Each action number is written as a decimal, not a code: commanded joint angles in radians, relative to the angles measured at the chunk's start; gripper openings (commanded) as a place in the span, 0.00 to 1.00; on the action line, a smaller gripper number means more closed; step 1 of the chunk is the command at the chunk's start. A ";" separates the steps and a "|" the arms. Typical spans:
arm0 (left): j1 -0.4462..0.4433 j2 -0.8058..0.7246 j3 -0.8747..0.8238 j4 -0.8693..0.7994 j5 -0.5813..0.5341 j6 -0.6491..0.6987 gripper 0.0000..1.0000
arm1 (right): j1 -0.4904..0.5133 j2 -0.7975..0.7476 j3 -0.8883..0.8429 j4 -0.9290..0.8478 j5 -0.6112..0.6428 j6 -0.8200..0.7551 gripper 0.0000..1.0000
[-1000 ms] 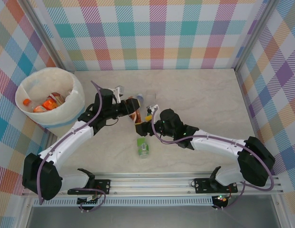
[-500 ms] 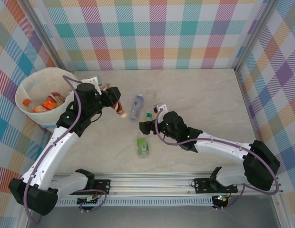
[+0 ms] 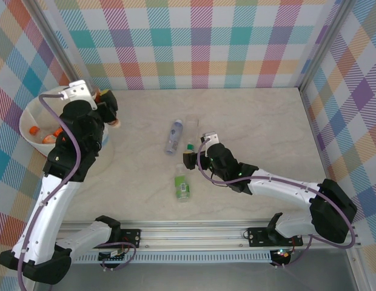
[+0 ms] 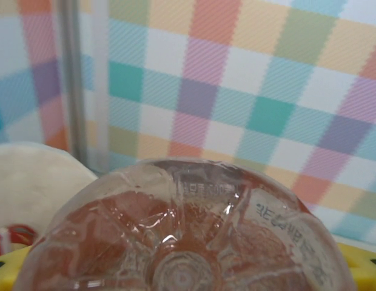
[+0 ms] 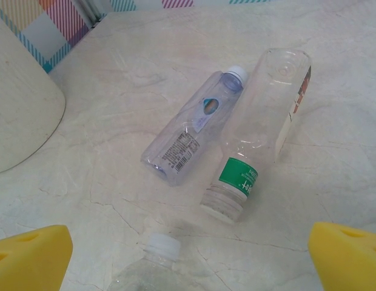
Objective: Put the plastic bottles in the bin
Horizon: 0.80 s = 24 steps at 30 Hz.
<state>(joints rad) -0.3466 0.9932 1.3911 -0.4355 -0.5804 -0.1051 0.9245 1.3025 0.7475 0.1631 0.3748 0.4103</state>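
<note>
Plastic bottles (image 5: 194, 127) lie mid-desk (image 3: 267, 121), three just ahead of the right gripper (image 3: 189, 159), which is spread wide and empty. Left gripper (image 3: 109, 110) clamps a brown bottle (image 4: 188, 242) at the bin's (image 3: 31, 109) right rim.

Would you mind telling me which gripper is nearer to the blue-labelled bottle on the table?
Right. The right gripper is open just nearside of the blue-labelled bottle; the left gripper is well off to its left by the bin, holding a red-tinted bottle.
</note>
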 commanded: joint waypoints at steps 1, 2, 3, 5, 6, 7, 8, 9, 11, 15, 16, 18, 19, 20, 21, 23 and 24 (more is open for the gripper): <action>0.067 0.043 0.044 0.083 -0.199 0.142 0.60 | 0.005 -0.006 -0.010 0.022 0.016 0.001 1.00; 0.095 0.061 0.062 0.080 -0.187 0.138 0.59 | 0.005 -0.003 -0.007 0.020 0.015 -0.004 1.00; 0.140 0.077 0.082 0.070 -0.164 0.126 0.59 | 0.005 0.000 -0.005 0.017 0.014 -0.007 1.00; 0.235 0.111 0.113 0.047 -0.103 0.091 0.59 | 0.005 0.003 -0.003 0.017 0.012 -0.012 1.00; 0.287 0.133 0.128 0.032 -0.070 0.072 0.59 | 0.006 0.004 -0.005 0.017 0.012 -0.013 0.99; 0.327 0.151 0.141 0.017 -0.047 0.057 0.59 | 0.005 0.003 -0.005 0.017 0.011 -0.013 1.00; 0.367 0.172 0.157 -0.002 -0.022 0.038 0.59 | 0.005 0.003 -0.004 0.016 0.010 -0.013 1.00; 0.404 0.190 0.170 -0.020 0.005 0.022 0.59 | 0.005 0.001 -0.006 0.016 0.009 -0.013 1.00; 0.468 0.219 0.181 -0.042 0.063 -0.017 0.59 | 0.005 -0.003 -0.010 0.016 0.007 -0.013 1.00; 0.583 0.265 0.178 -0.074 0.186 -0.105 0.60 | 0.005 -0.011 -0.020 0.015 0.009 -0.013 1.00; 0.603 0.278 0.181 -0.084 0.212 -0.120 0.61 | 0.005 -0.012 -0.019 0.014 0.007 -0.013 1.00; 0.652 0.321 0.200 -0.131 0.265 -0.163 0.63 | 0.005 -0.018 -0.023 0.009 0.007 -0.016 1.00; 0.675 0.339 0.215 -0.158 0.279 -0.183 0.63 | 0.005 -0.021 -0.024 0.007 0.006 -0.016 1.00; 0.687 0.362 0.236 -0.195 0.297 -0.202 0.64 | 0.005 -0.024 -0.027 0.005 0.006 -0.019 1.00; 0.695 0.379 0.254 -0.229 0.308 -0.218 0.66 | 0.006 -0.027 -0.030 0.004 0.003 -0.023 1.00; 0.698 0.397 0.271 -0.268 0.322 -0.234 0.74 | 0.005 -0.030 -0.038 0.007 -0.014 -0.035 1.00; 0.698 0.399 0.275 -0.279 0.326 -0.238 0.78 | 0.005 -0.029 -0.041 0.007 -0.029 -0.043 1.00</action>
<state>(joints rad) 0.3386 1.3918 1.6203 -0.6262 -0.3218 -0.2855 0.9245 1.2984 0.7265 0.1627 0.3702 0.3988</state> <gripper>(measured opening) 0.756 0.997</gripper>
